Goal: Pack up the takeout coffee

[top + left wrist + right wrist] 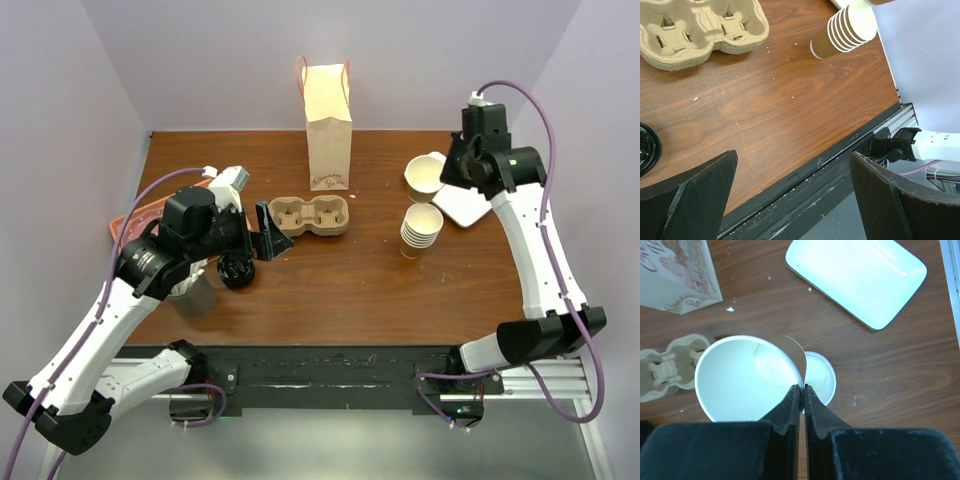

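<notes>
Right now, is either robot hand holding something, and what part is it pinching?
The right gripper pinches the lidless paper cup by its rim, one finger inside the wall and one outside. The left gripper is open and holds nothing.

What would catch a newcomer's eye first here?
The right hand, shut on the rim of an open paper cup at the table's back right, beside a white tray. Next, the tall paper bag standing upright at back centre, with a cup carrier in front of it. The left hand hangs open and empty left of that cup carrier.
</notes>
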Robot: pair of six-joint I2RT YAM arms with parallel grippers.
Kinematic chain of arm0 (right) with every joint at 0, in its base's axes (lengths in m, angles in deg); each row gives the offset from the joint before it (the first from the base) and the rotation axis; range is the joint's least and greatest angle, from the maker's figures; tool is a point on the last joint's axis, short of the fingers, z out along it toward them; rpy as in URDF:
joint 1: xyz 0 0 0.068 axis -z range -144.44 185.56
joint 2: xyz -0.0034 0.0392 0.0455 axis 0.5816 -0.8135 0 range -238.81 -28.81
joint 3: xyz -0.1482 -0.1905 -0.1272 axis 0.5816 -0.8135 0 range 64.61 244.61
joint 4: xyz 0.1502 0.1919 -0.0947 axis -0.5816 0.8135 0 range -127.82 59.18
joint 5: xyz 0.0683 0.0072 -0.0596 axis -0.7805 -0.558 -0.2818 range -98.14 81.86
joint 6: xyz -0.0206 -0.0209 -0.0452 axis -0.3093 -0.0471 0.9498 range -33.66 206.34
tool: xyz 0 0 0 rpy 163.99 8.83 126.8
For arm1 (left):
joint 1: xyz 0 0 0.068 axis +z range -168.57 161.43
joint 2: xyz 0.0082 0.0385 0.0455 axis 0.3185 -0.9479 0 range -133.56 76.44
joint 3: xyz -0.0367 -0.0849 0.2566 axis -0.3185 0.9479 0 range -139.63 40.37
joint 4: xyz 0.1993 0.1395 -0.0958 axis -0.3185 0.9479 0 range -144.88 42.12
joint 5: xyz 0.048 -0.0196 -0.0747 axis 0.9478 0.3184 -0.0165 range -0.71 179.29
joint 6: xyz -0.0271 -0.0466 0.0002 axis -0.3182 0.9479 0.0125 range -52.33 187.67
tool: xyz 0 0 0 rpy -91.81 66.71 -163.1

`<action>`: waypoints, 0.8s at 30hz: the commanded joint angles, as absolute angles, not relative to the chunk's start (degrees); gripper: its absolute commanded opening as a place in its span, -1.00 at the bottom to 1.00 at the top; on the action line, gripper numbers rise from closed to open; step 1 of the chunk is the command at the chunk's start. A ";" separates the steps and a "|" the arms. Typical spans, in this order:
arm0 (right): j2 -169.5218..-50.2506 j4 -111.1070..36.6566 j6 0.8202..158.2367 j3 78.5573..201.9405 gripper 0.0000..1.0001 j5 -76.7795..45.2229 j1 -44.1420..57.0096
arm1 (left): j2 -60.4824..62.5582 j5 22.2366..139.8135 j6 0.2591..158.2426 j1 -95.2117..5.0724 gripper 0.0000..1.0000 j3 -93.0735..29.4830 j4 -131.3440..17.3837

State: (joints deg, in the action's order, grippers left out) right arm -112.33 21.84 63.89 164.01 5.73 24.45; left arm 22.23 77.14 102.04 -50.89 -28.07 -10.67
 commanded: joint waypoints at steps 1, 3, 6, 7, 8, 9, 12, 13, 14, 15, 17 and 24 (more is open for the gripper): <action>-109.49 24.58 63.23 169.64 -0.95 2.60 24.75 | 22.74 78.03 99.93 -51.18 0.99 -28.71 -11.46; -108.79 23.97 62.97 171.22 -0.96 0.75 24.75 | 22.74 79.17 99.49 -51.09 0.99 -29.49 -11.20; -106.95 22.48 60.69 169.65 -0.96 -7.77 24.49 | 22.74 81.63 98.61 -51.26 0.99 -30.81 -10.06; -106.24 21.95 58.50 168.51 -0.98 -7.87 22.66 | 22.74 82.34 98.52 -51.18 0.99 -30.99 -9.62; -105.28 20.20 57.52 165.46 -0.99 -9.27 21.16 | 22.74 83.04 98.35 -51.18 0.99 -31.25 -9.44; -103.88 19.49 56.47 163.95 -1.00 -8.58 19.15 | 22.83 84.35 98.17 -51.18 0.99 -31.60 -9.26; -102.81 17.03 52.78 157.97 -1.00 -6.82 9.83 | 22.83 86.90 97.82 -51.26 0.97 -31.96 -8.47; -102.55 16.50 50.68 154.82 -1.00 -6.38 5.89 | 22.83 87.52 97.73 -51.18 0.96 -31.96 -8.12; -102.55 15.10 49.88 153.14 -1.00 -5.68 3.94 | 22.74 88.05 97.73 -51.18 0.96 -32.05 -7.94; -102.55 14.48 48.91 151.64 -1.00 -3.59 2.09 | 22.66 88.84 97.29 -51.18 0.96 -32.05 -7.86; -102.37 11.51 46.62 147.16 -0.99 -2.43 -3.09 | 22.57 89.11 96.68 -51.18 0.96 -32.48 -7.68; -103.08 4.64 42.14 136.35 -0.97 5.04 -12.16 | 22.13 94.47 94.66 -51.18 0.95 -35.04 -5.75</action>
